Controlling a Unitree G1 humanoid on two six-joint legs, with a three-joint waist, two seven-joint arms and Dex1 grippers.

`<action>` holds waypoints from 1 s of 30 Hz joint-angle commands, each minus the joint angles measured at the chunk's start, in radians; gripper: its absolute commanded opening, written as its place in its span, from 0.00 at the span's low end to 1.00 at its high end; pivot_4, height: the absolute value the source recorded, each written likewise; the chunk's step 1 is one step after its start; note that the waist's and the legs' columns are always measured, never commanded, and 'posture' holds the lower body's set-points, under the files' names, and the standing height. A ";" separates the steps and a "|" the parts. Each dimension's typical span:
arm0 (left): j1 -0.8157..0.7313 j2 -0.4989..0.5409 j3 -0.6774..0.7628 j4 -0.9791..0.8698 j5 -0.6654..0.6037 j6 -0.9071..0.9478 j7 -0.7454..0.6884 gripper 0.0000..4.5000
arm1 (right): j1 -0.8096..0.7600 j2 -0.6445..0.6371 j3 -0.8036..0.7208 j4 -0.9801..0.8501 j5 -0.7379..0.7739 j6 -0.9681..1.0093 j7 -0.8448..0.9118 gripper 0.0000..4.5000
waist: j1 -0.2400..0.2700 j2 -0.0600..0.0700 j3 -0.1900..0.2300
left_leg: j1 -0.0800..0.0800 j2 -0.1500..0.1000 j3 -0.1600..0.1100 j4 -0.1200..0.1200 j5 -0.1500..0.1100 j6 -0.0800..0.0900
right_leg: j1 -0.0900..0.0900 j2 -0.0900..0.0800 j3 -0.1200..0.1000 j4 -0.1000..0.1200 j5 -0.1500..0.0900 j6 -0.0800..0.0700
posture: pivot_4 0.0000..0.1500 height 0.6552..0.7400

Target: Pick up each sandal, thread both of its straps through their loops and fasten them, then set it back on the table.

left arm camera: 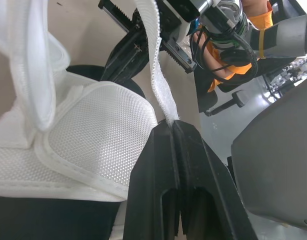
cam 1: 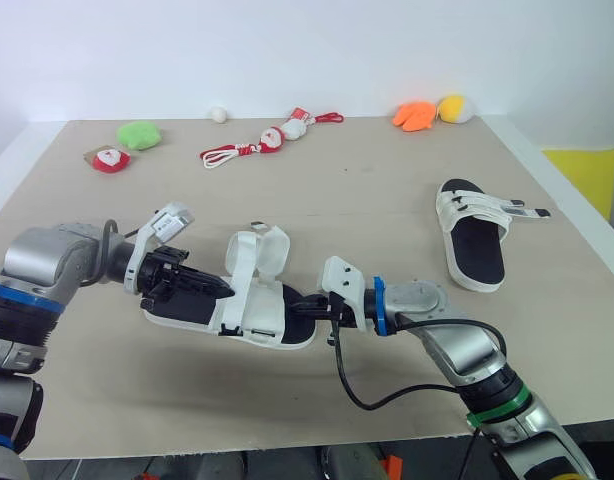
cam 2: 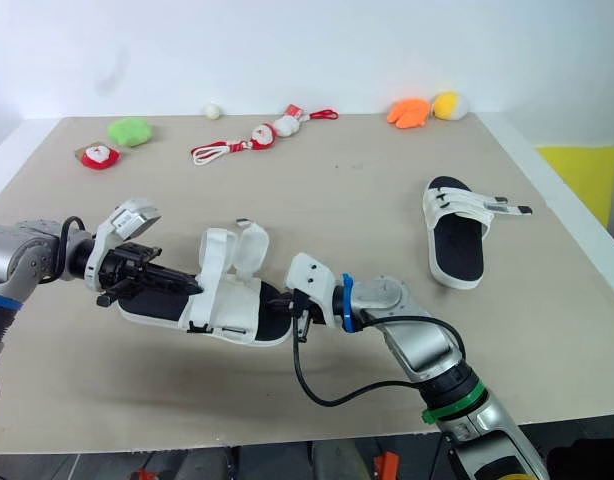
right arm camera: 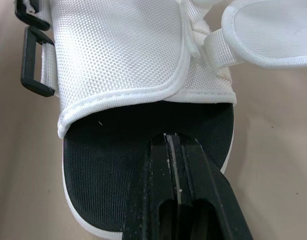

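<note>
- Tan table [cam 1: 387, 200]: sandal [cam 1: 252, 315] lies between both grippers.
- Left gripper [cam 1: 225, 289]: clamped on the sandal's strap [left arm camera: 156, 75].
- Right gripper [cam 1: 297, 309]: fingers pressed together, tips over the insole [right arm camera: 93, 165].

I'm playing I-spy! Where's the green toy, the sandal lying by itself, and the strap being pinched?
green toy [cam 1: 139, 134]: left eye view, its middle.
lone sandal [cam 1: 475, 252]: left eye view, its black insole.
strap [left arm camera: 156, 75]: left wrist view, midway along its white webbing.
</note>
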 commanded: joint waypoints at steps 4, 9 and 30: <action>0.025 -0.001 0.025 -0.048 0.015 -0.007 0.016 0.01 | 0.006 0.000 0.003 0.004 -0.012 0.018 -0.013 0.00 | 0.000 0.000 0.000 | 0.000 0.000 0.000 0.000 0.000 0.000 | 0.000 0.000 0.000 0.000 0.000 0.000 | 1.00 1.00; 0.046 -0.004 0.046 -0.073 0.012 -0.011 0.030 0.01 | 0.007 0.002 0.006 0.000 -0.012 0.020 -0.015 0.00 | 0.001 0.000 0.000 | 0.000 0.000 0.000 0.001 0.000 0.000 | 0.000 0.000 0.000 0.001 0.000 0.000 | 1.00 1.00; 0.218 0.066 0.191 -0.307 -0.029 -0.012 0.124 0.41 | 0.010 -0.006 0.006 0.001 -0.007 0.015 -0.002 0.00 | 0.000 0.000 0.000 | 0.000 0.000 0.000 0.001 0.000 0.000 | 0.000 0.000 0.000 0.002 -0.001 -0.002 | 1.00 1.00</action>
